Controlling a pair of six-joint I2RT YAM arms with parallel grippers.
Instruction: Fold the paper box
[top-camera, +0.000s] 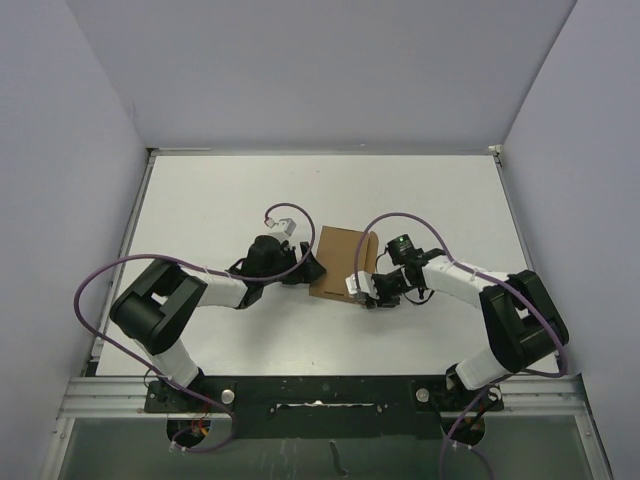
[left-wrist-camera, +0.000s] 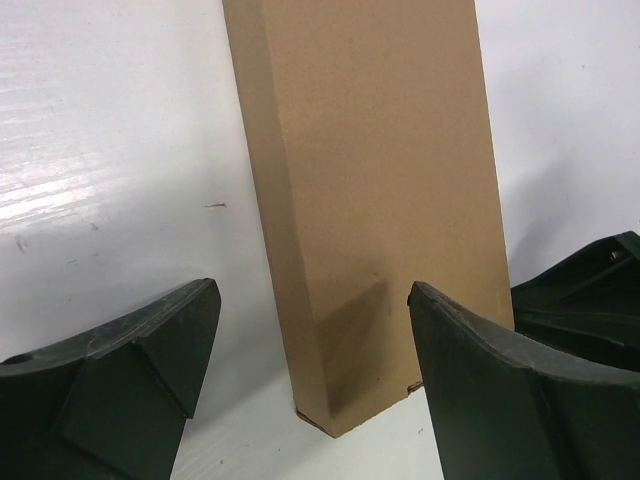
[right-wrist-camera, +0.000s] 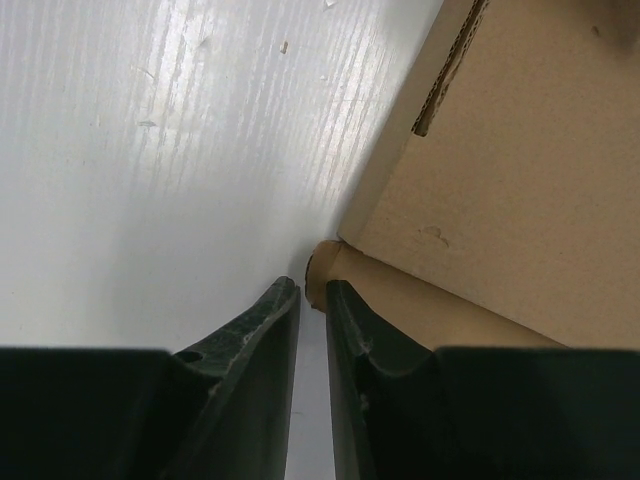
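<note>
The flat brown cardboard paper box lies on the glossy white surface, its narrow end before the wide-spread left fingers, one corner at the nearly closed, empty right fingers.

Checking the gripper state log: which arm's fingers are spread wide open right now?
The left gripper: its fingers stand wide apart, with the end of the paper box showing between them. The right gripper has its fingers almost together by a box corner.
</note>
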